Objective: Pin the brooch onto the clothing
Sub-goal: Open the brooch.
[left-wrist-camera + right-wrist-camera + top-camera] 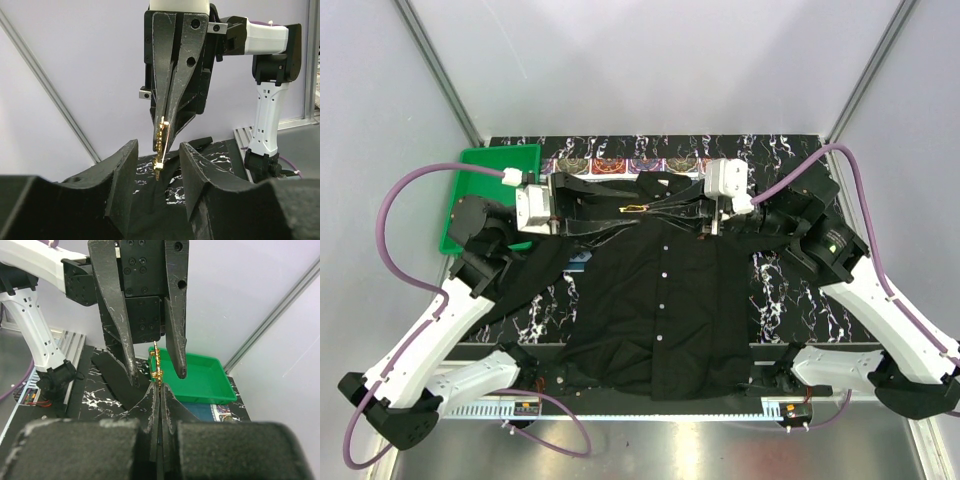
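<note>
The black shirt point(660, 300) lies flat on the marbled mat, collar at the far side. Above the collar my two grippers point at each other. My right gripper point(158, 388) is shut on the lower end of the small golden brooch point(156, 365), which sticks out beyond its fingertips. In the left wrist view the brooch point(160, 142) hangs between my left gripper's point(158, 150) open fingers without touching either one. From above, the brooch point(637, 208) shows as a thin gold line between the left gripper point(625, 207) and the right gripper point(648, 206), over the shirt's collar.
A green tray point(480, 190) stands at the back left, beside the left arm. A patterned placemat point(620, 165) runs along the far edge behind the collar. Grey walls close in on three sides.
</note>
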### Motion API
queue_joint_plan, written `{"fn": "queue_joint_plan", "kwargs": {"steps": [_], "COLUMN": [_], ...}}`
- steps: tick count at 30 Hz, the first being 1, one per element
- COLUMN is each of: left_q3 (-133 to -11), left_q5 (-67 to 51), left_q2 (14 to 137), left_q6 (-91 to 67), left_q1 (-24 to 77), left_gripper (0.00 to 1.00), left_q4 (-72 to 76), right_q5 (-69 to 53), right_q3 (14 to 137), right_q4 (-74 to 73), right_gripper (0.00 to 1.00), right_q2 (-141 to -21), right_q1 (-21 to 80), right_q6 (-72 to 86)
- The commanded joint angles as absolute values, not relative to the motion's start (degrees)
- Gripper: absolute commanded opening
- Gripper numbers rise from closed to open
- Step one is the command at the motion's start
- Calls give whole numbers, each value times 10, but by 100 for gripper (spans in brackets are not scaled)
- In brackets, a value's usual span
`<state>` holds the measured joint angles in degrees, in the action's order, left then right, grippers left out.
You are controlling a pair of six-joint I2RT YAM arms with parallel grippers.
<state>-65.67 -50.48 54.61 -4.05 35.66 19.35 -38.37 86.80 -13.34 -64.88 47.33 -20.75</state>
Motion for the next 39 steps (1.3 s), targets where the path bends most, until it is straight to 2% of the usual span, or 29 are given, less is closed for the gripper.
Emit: {"fn": "queue_joint_plan", "kwargs": {"steps": [1, 6, 11, 16, 20, 25, 29, 31, 33, 39], "left_q3": [-683, -684, -685, -684, -680, -682, -686, -686, -686, -689], "left_q5": [-496, -490, -490, -492, -489, -487, -483, -490, -496, -490], "left_q2": [547, 547, 547, 548, 542, 542, 542, 543, 544, 545], "left_q6": [-25, -25, -33, -28, -4, 18, 16, 6, 2, -14], "left_q1": [362, 366, 366, 367, 367, 367, 367, 367, 367, 367], "left_gripper": [43, 32, 33, 25, 31, 31, 26, 27, 34, 31], "left_q4": [220, 219, 224, 221, 204, 188, 189, 199, 206, 212], "right_q5": [-349, -338, -323, -321, -317, -319, -321, -318, -318, -317], "right_q3": [890, 890, 891, 893, 903, 904, 902, 903, 902, 900], "right_q4": [-141, -148, -156, -156, -157, -158, -161, -163, -163, -165], "right_gripper": [0, 0, 0, 0, 0, 0, 0, 0, 0, 0], "right_q2": [-642, -642, -643, -643, -646, -646, -644, -646, -646, -648], "right_q1": [492, 500, 511, 512, 513, 513, 513, 512, 514, 513], "right_q6": [-240, -250, -262, -260, -254, -249, -252, -254, -257, -254]}}
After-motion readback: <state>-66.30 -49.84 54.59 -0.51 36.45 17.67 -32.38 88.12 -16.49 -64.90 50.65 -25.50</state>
